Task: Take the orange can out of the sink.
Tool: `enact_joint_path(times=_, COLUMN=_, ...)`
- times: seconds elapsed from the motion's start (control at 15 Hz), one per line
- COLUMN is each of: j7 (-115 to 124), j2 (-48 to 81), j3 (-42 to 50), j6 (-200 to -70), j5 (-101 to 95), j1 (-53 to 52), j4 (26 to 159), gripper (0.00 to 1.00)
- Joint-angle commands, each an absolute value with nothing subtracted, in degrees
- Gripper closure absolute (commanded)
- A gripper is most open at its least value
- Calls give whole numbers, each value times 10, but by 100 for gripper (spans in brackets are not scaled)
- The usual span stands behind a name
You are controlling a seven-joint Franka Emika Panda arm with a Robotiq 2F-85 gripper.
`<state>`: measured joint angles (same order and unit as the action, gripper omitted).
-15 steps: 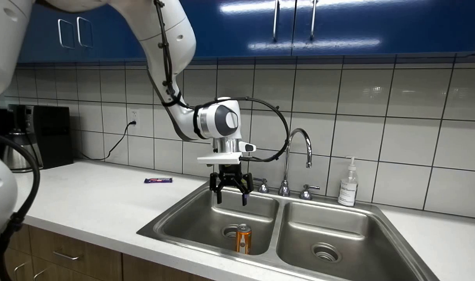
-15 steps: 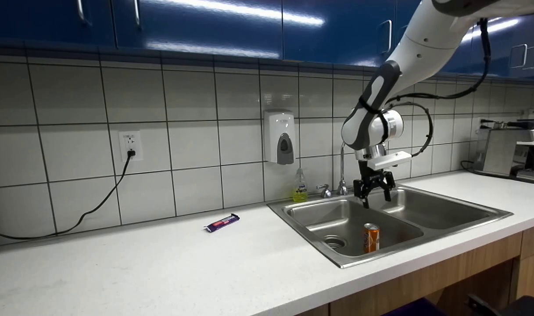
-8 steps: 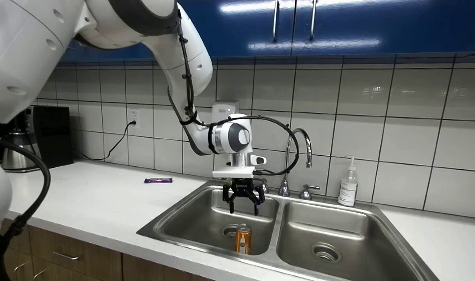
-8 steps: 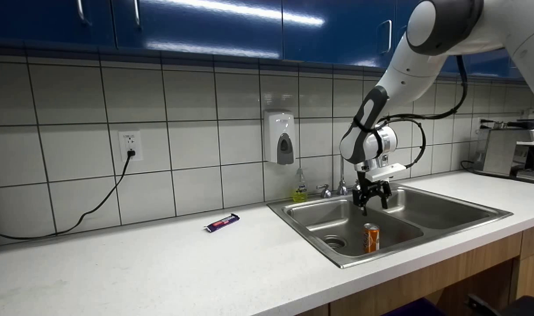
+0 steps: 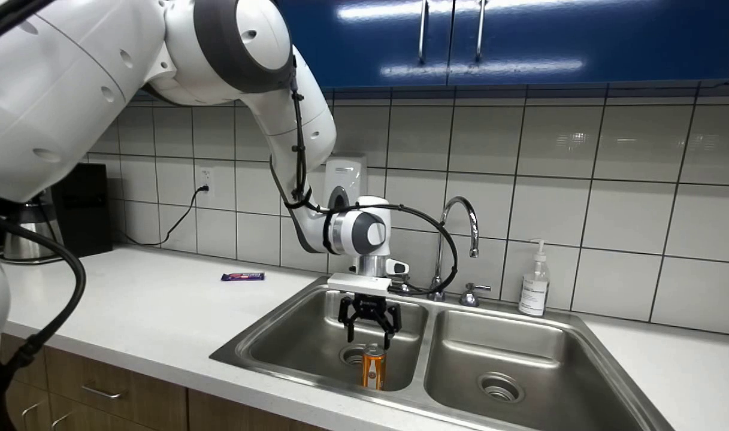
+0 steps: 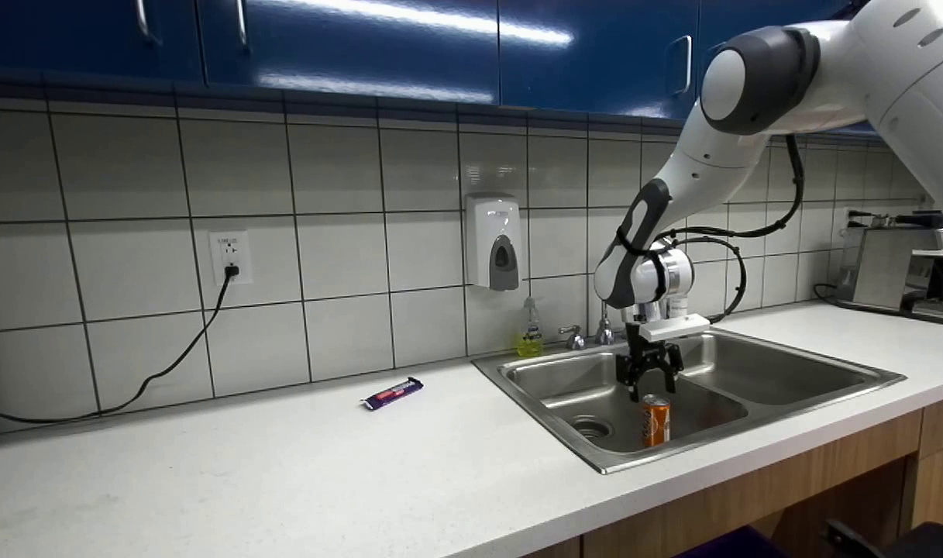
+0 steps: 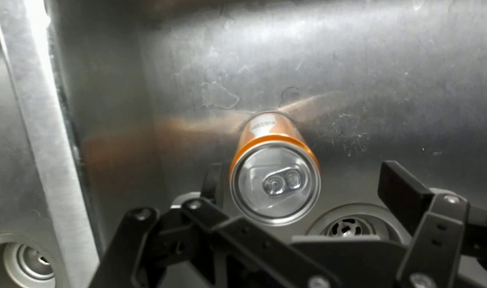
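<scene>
The orange can (image 5: 373,372) stands upright in a basin of the steel sink (image 5: 423,362), near the front wall and beside the drain. It also shows in an exterior view (image 6: 656,425) and, silvery lid up, in the wrist view (image 7: 274,184). My gripper (image 5: 369,342) is open and empty, pointing down just above the can's height, within the basin. In an exterior view the gripper (image 6: 652,393) hangs just above the can's top. In the wrist view the can lies between the open fingers (image 7: 301,172), closer to the left finger and forward of them, apparently untouched.
A chrome faucet (image 5: 473,233) stands behind the sink, close to the arm's cable loop. A divider (image 7: 47,140) separates the basins. A soap bottle (image 5: 533,293) and a yellow spray bottle (image 6: 530,341) stand at the back. A purple wrapped bar (image 6: 392,394) lies on the counter.
My gripper has come down and toward the sink's front, closer to the can's top. It has stayed open. The can has not moved.
</scene>
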<state>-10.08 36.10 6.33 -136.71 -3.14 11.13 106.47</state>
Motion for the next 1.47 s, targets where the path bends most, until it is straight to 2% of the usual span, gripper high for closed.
enact_joint_path(times=0.0, j7=-124, j2=377, j3=45, j6=-1368, j5=-10, j1=131, j4=1048, gripper=0)
enact_joint_path(times=1.4, j7=-113, j2=380, j3=53, j6=-1373, j5=-12, j1=136, j4=1045, gripper=0)
